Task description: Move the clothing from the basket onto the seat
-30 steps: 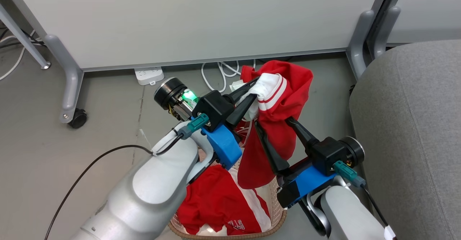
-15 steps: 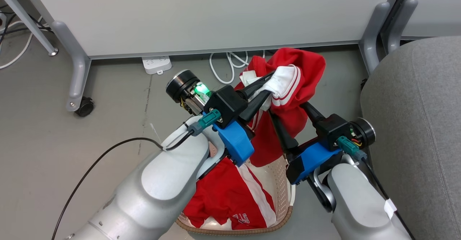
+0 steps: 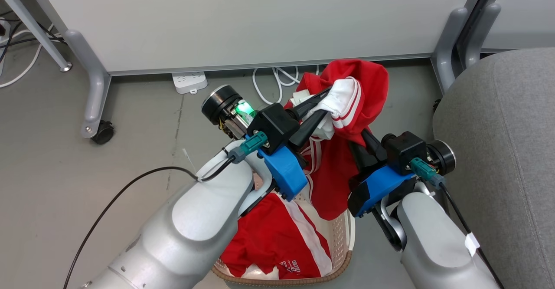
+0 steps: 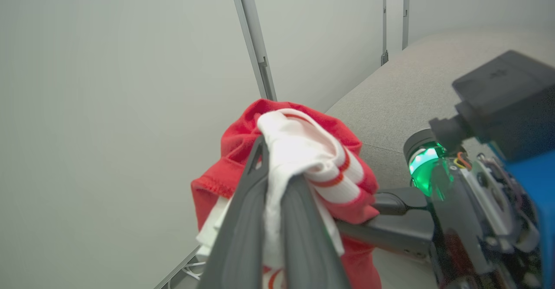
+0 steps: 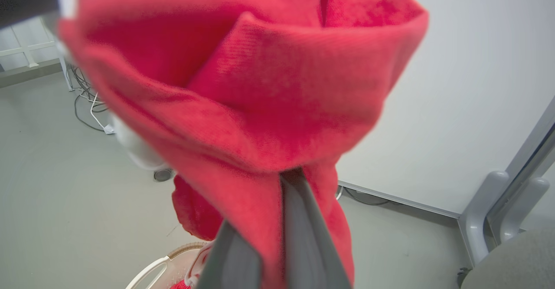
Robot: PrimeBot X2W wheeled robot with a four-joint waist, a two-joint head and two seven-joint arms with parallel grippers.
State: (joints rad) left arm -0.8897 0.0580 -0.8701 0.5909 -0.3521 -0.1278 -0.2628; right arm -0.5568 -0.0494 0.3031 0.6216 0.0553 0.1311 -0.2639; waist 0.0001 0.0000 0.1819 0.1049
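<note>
One red garment point(image 3: 362, 93) with white striped trim hangs above the basket, held between both grippers. My left gripper point(image 3: 323, 106) is shut on its white trim, seen close in the left wrist view as the left gripper point(image 4: 277, 180) pinching the white cloth. My right gripper point(image 3: 363, 143) reaches under the garment from the right; its fingers point(image 5: 299, 232) are shut on the red cloth point(image 5: 260, 85). A second red garment point(image 3: 277, 241) with white lettering lies in the cream basket point(image 3: 342, 237) below. The grey seat point(image 3: 498, 150) stands at the right.
A white partition with grey legs point(image 3: 93, 85) and a caster point(image 3: 102, 132) stands behind. A power strip point(image 3: 189, 82) and white cables point(image 3: 277, 78) lie on the floor. A black cable point(image 3: 130, 185) trails from my left arm. Bare grey floor lies at the left.
My right gripper's fingers, spread apart earlier, have come together on the hanging garment. The head camera has shifted slightly. The left gripper keeps its hold on the white trim.
</note>
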